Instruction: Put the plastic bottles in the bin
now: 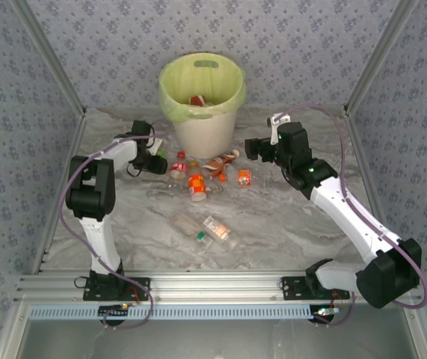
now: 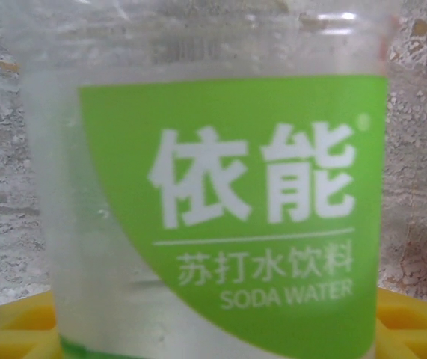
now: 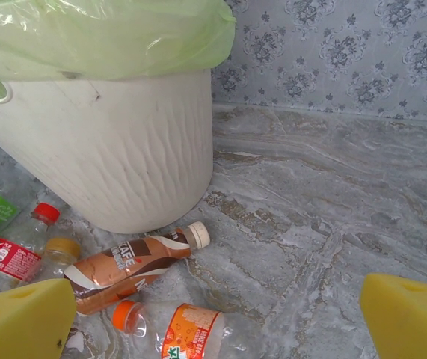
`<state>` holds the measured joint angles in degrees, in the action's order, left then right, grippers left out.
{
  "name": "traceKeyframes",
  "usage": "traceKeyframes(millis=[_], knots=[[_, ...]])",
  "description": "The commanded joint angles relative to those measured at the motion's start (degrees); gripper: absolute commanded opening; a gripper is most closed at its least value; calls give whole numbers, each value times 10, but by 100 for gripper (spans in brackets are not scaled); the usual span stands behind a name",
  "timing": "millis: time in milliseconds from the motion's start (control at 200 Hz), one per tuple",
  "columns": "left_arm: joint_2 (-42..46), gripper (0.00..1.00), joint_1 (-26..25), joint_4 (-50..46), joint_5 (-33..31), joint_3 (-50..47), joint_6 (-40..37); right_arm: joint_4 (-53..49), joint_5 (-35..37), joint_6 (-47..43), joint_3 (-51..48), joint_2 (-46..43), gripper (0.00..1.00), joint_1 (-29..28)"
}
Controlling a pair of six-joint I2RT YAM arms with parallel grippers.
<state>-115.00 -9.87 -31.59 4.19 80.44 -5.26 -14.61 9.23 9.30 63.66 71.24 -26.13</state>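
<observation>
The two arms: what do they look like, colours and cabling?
Both the left arm and the right arm have white links joined by black joint housings, and are black at the wrist too. A mauve cable loops loosely along each. The wrist views show blocky yellow finger pads.

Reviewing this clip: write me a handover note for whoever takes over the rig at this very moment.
Left gripper: low beside the bin, fingers flanking a green-label soda water bottle; I cannot tell whether it is clamped.
Right gripper: open, empty, facing the bin's base.
Done: one red-label bottle lies in the bin.
Left: the cluster in front of the bin, including a brown-label bottle and an orange-label bottle, plus two more bottles nearer the arms.
</observation>
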Motion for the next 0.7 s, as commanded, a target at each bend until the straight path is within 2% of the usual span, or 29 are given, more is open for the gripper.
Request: traceKeyframes(millis=[0,345,555,695], knots=[[18,61,0,4,-17,0,7,-4,-3,11,5,1,100,3],[115,55,1,28,2,-47,39,-9,-7,22,9,2,100,0],[207,51,1,50,-46,-72,98,2,-5,29,7,0,100,0],[262,50,1,45,-52,-60,140,12,-8,35,8,-1,100,-4]])
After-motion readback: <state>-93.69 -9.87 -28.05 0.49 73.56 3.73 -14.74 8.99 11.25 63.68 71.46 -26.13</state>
